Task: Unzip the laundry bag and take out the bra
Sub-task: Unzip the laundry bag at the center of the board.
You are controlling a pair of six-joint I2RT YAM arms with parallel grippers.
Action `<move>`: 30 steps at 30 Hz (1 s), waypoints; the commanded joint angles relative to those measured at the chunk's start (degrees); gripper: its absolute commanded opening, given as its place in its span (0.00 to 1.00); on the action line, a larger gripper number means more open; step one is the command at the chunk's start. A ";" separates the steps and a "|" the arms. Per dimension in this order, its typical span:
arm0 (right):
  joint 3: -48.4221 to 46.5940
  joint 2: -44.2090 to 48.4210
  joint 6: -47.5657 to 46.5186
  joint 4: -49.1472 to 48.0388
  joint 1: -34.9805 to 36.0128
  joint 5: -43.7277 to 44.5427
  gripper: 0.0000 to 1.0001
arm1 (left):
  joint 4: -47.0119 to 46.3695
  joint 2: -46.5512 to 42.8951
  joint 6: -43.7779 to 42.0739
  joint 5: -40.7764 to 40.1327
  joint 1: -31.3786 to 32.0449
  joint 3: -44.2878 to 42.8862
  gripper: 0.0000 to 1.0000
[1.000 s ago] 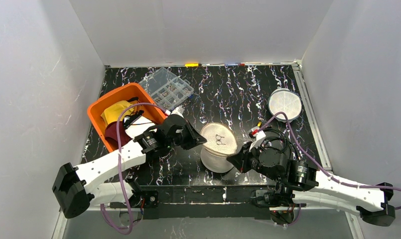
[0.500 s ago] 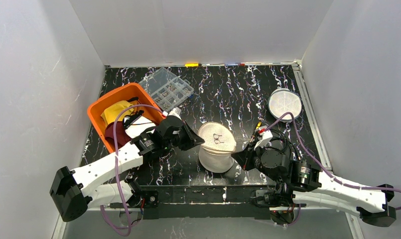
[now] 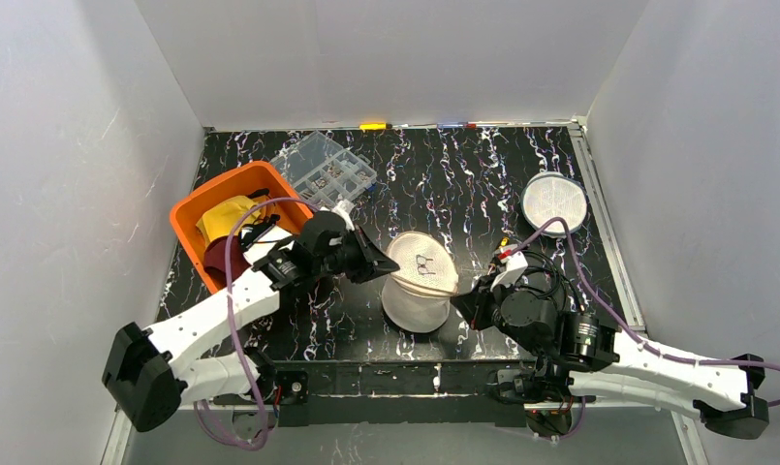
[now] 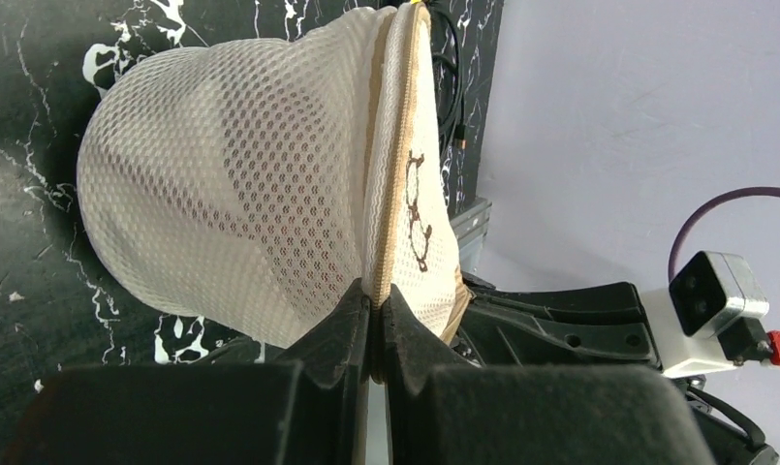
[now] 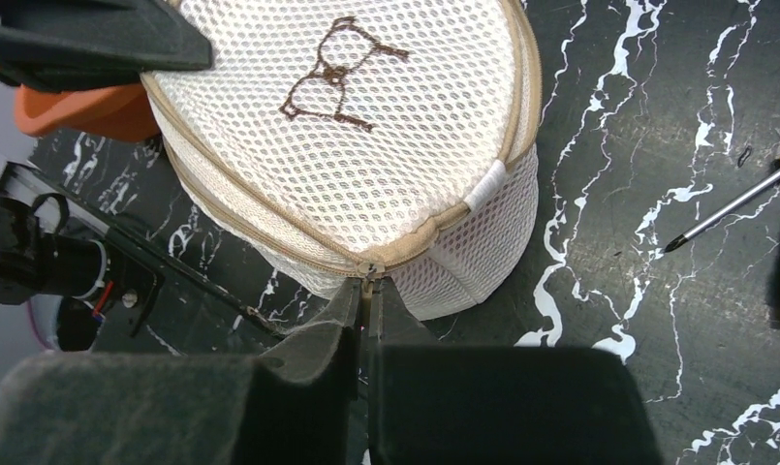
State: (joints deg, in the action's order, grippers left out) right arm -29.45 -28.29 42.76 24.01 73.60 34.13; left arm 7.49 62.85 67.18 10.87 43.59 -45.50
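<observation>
The laundry bag (image 3: 420, 281) is a round white mesh pod with a tan zipper band and a brown bra drawing on its lid, standing tilted on the black marbled table. My left gripper (image 4: 376, 298) is shut on the bag's zipper seam at its left rim (image 3: 386, 269). My right gripper (image 5: 368, 286) is shut on the zipper pull (image 5: 369, 274) at the bag's near right side (image 3: 460, 308). The mesh bag (image 5: 366, 145) fills the right wrist view; the zipper looks closed around the lid. The bra inside is hidden.
An orange bin (image 3: 194, 208) with yellow and maroon cloth stands at the left. Behind it lies a clear compartment box (image 3: 325, 172). A second round mesh bag (image 3: 554, 201) sits at back right. A screwdriver (image 5: 730, 203) lies right of the bag.
Both grippers kept their grip while the bag shifted slightly; the left gripper hardly moved, the right one moved slightly right and turned a little.
</observation>
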 commanded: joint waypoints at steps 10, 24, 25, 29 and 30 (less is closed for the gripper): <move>-2.39 -5.78 -8.38 -1.39 -0.24 0.15 0.01 | 2.06 15.45 -12.79 19.38 -5.51 -14.78 0.00; -4.47 -7.47 -3.85 8.35 -0.26 7.31 0.01 | 5.00 16.29 -17.03 23.59 -8.88 -16.07 0.00; -4.41 -7.25 -3.92 7.56 -0.24 6.46 0.01 | 4.48 16.04 -16.48 23.84 -8.88 -15.70 0.00; -3.69 -3.96 -2.87 2.38 -0.21 2.10 0.33 | -0.07 14.06 -12.49 23.55 -8.81 -12.64 0.00; -3.63 -3.17 -1.59 1.57 -0.21 1.17 0.48 | -1.80 13.21 -10.90 23.19 -8.79 -10.76 0.00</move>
State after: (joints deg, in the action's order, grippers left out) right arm -31.73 -34.57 38.68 28.58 73.52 37.04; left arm 9.98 80.75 52.60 32.40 35.46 -59.48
